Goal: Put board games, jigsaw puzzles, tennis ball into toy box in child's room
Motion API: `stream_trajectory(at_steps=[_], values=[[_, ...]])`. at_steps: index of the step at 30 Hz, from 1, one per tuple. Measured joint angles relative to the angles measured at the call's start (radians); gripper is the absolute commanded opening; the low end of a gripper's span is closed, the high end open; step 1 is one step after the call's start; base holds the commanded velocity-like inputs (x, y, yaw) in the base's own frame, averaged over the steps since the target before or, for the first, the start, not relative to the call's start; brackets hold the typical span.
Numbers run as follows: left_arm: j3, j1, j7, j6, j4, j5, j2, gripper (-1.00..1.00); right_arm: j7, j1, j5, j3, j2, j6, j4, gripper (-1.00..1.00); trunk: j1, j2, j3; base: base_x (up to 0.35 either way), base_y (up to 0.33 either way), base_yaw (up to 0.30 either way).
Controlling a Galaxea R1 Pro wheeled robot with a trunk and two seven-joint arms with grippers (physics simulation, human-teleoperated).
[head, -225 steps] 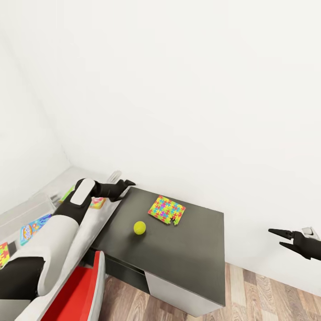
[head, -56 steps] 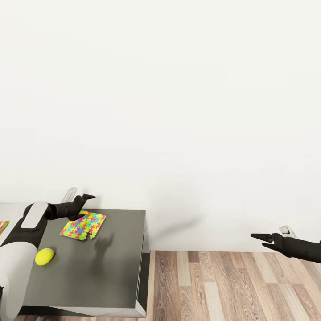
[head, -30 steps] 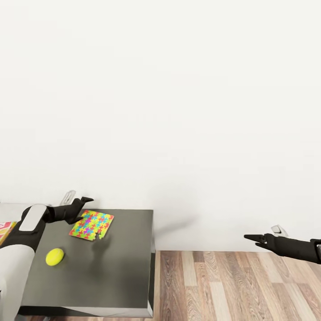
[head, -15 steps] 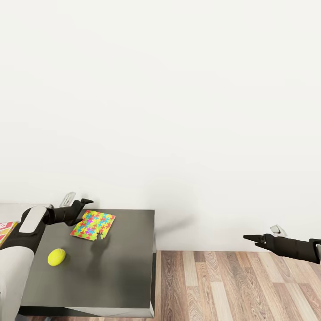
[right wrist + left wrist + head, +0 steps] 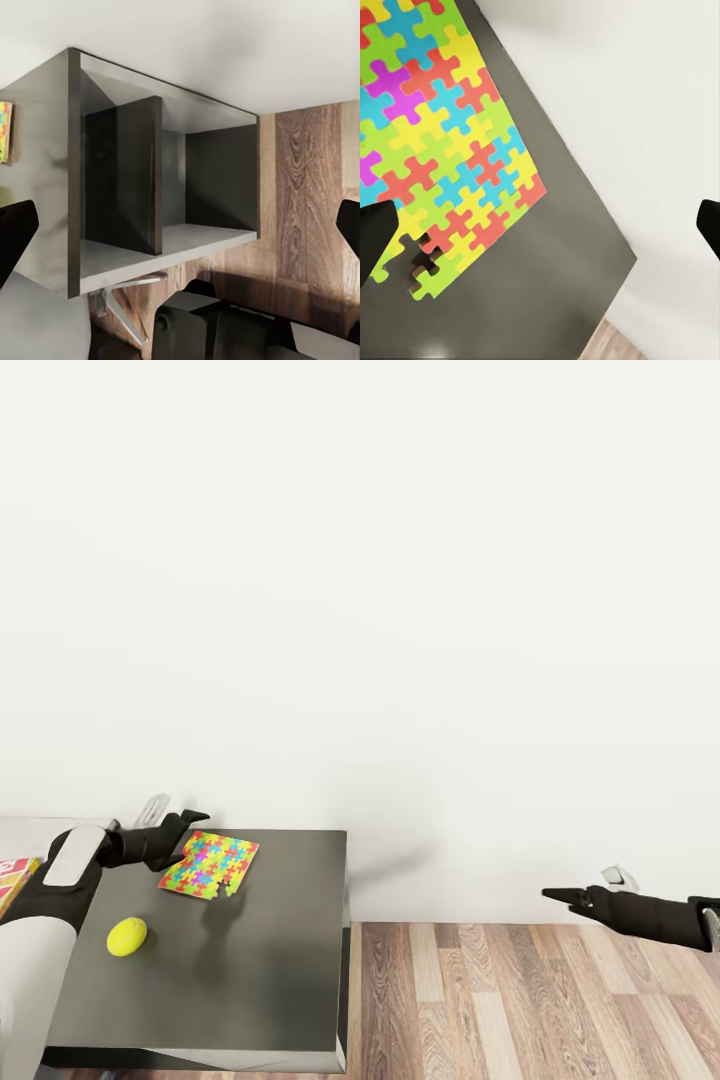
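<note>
the white wall (image 5: 400, 610) takes up most of the head view, with wood-plank floor (image 5: 530, 1000) below it at the right

the dark grey worktop (image 5: 270, 960) sits at the lower left, its right edge running straight away from the camera toward the wall. in the right wrist view its side shows two open compartments split by a dark upright panel (image 5: 124, 176)

the jigsaw puzzle (image 5: 208, 865) lies flat on the worktop near the far edge, turned slightly so one corner points toward the wall; it is close to square, so no long axis can be told. its near edge is ragged, with a few pieces standing proud

the tennis ball (image 5: 127, 936) rests on the worktop nearer the camera, well apart from the puzzle

the left hand (image 5: 190, 828) hangs just above the puzzle's far left corner, fingers spread wide, holding nothing; whether a fingertip touches the puzzle cannot be told

the right hand (image 5: 560, 897) is held out over the floor, well apart from the worktop, fingers parted, empty
</note>
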Motion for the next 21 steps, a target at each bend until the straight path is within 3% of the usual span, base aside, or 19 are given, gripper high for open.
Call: stream_trajectory(at_steps=[21], values=[[0.001,0.012,0.000,-0.001,0.000,0.000,0.000,1.00,0.001,0.000,0.013,0.000,0.010,-0.005,0.000,1.00,0.000,0.000,0.000,0.009,0.008,0.000]])
